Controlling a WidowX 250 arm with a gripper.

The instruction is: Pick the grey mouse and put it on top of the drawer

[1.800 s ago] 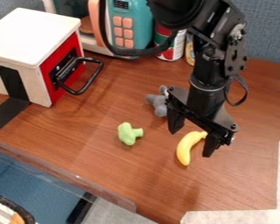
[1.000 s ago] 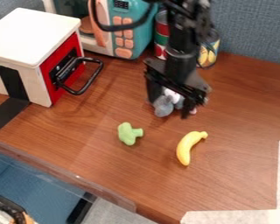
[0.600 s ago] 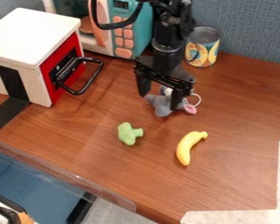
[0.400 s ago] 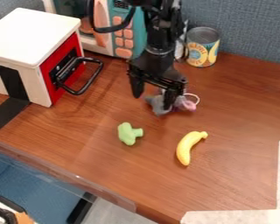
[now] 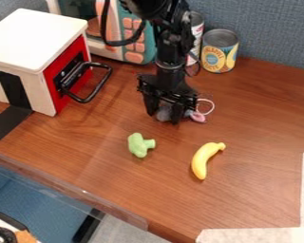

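The gripper [image 5: 163, 117] is low over the table behind the green toy, shut on the grey mouse [image 5: 163, 113]. Grey plush shows between its fingers, and a pink ear and a white loop stick out to the right. Much of the mouse's body is hidden behind the gripper. At the upper left stands the drawer [image 5: 37, 33], a box with a flat white top, a red front and a black handle.
A green toy [image 5: 140, 144] lies in front of the gripper, a yellow banana [image 5: 206, 160] to its right. Behind stand a teal toy microwave [image 5: 138, 35] and two cans, one a yellow-labelled can [image 5: 219, 52]. The table's front edge [image 5: 72, 187] runs along the lower left.
The gripper has moved back and left from above the banana and down to the mouse, and its fingers have drawn closer together. The mouse has shifted slightly left.
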